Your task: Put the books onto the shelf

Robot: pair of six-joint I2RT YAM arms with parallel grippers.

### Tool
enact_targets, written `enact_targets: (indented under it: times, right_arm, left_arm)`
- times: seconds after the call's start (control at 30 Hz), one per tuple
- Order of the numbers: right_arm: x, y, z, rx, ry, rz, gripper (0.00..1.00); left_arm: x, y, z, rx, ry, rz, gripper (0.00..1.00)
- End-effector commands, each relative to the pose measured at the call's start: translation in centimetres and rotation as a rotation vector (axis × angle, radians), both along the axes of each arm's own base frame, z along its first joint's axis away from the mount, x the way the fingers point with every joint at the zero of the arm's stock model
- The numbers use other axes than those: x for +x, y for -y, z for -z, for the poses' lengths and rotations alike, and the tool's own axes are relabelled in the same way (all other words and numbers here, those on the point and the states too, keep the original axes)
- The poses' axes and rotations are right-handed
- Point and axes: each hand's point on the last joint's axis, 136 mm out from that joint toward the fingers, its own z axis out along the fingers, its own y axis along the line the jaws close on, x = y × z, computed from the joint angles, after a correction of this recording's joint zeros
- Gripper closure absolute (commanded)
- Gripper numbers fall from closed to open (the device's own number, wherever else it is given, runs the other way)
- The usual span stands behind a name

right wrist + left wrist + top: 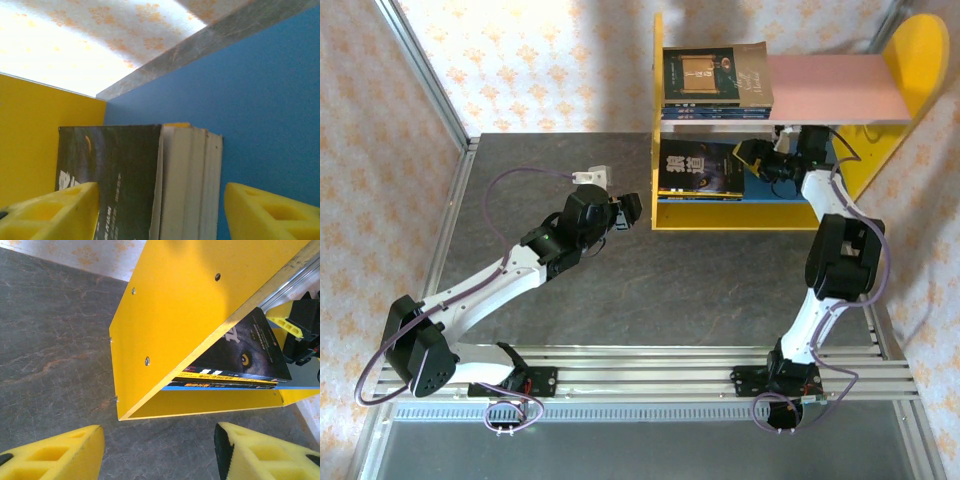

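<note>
The shelf [910, 50] is standing at the far right corner of the bench [550, 160]. A brown book [715, 75] is lying on a small stack at the left end of the pink board [830, 85]. The wolf-face book [700, 170] is topping another stack at the left end of the blue board [270, 100], against the yellow side panel. The right end effector [752, 155] is reaching under the pink board, its fingers standing apart at that lower stack's right edge, not clamping it. The left end effector [628, 208] is hovering over the bench just left of the shelf, fingers wide apart and gripping nothing.
</note>
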Motion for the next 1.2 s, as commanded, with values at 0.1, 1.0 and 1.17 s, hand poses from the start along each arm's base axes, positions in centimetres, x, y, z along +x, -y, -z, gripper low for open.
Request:
enact_targets:
  times: [0.1,1.0,1.17]
  right_arm:
    - [-1.7,-0.6,-1.5,-0.058,0.032,0.008,0.37]
    - [-1.4,-4.7,-2.2,-0.04,0.042,-0.133,0.51]
    - [-1.5,-4.7,-2.1,-0.044,0.039,-0.133,0.51]
  left_arm:
    - [0.1,-0.2,-0.3,-0.007,0.009,0.001,0.4]
    - [-0.1,-0.3,-0.8,-0.013,0.022,0.002,0.4]
    - [0.1,-0.2,-0.6,-0.01,0.017,0.004,0.4]
